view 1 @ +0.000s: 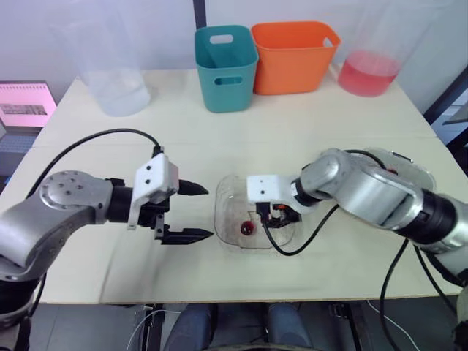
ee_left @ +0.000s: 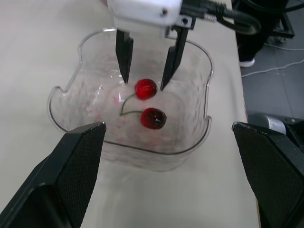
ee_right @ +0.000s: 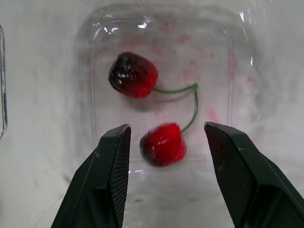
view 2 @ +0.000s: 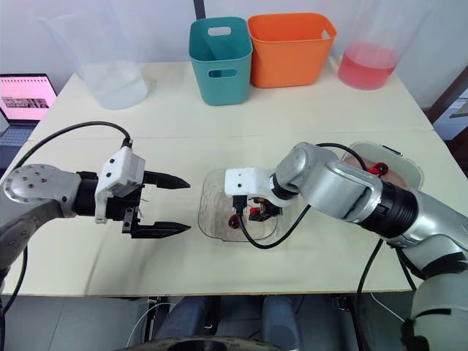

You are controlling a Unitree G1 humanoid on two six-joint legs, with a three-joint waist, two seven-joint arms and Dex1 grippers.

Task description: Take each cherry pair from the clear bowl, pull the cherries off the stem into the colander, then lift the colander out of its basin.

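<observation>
Caller: Bowl first; clear bowl (view 1: 225,208) sits lower centre of the frame, one cherry pair (ee_left: 145,89) lying on its floor; right gripper (ee_right: 167,127) is down inside it, reaching in from the right of the frame.

Analyst: Look at the line-up; brighter cherry (ee_right: 163,145) sits just ahead of the right fingertips (ee_right: 116,142) and squarely in the gap between them; darker cherry (ee_right: 133,75) lies beyond it, so the two fruits run roughly along the gripper's reach; stem (ee_right: 195,102) arcs out to one side of both.

Caller: Is it gripping?

Analyst: No; fingers are spread wider than the cherry with daylight on both sides; nothing pinched, and I can't see either pad touching fruit; my read is that a short push forward and a squeeze would take the near cherry, not the stem.

Caller: And left gripper (view 1: 209,212)?

Analyst: Just left of the bowl, outside the rim, tips pointing at it; jaws wide apart, holding nothing; right arm is clearly the nearer one, so I'd expect it to lift the pair and the left to come in for the pull; a hard squeeze could bruise the fruit or skid it across that slick floor.
</observation>
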